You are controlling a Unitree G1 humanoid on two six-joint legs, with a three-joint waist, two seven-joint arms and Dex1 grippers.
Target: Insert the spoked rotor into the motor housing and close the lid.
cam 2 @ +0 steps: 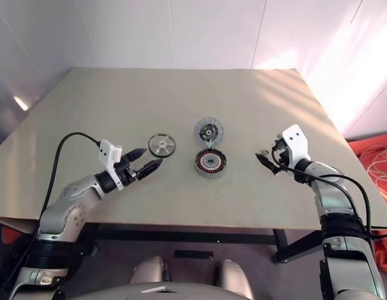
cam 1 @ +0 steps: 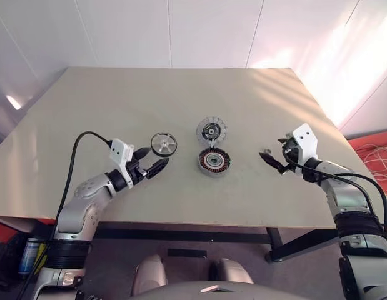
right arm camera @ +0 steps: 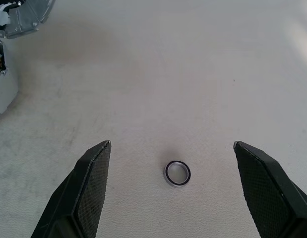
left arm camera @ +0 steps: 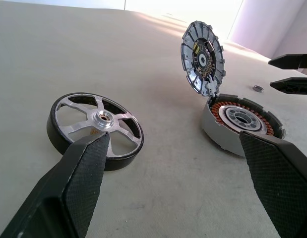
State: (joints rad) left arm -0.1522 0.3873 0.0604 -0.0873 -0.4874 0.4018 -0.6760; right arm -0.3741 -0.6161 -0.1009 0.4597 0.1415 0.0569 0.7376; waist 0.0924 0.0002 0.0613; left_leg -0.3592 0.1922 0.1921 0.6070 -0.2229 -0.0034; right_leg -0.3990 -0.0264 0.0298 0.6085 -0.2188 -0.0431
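Nearest me, my left end effector (cam 1: pixel 152 161) and right end effector (cam 1: pixel 273 159) gape wide and empty over the worktop (cam 1: pixel 118 100), the spoked rotor (cam 1: pixel 164 144) lying mid-worktop beside the motor housing (cam 1: pixel 214 161), whose lid (cam 1: pixel 211 130) stands raised.

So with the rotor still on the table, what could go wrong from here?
The spoked rotor lies flat on the table, so the open left gripper fingers may skid off its low rim. The lid stands hinged above the motor housing; a careless approach could knock it shut. A small loose ring lies by the right gripper.
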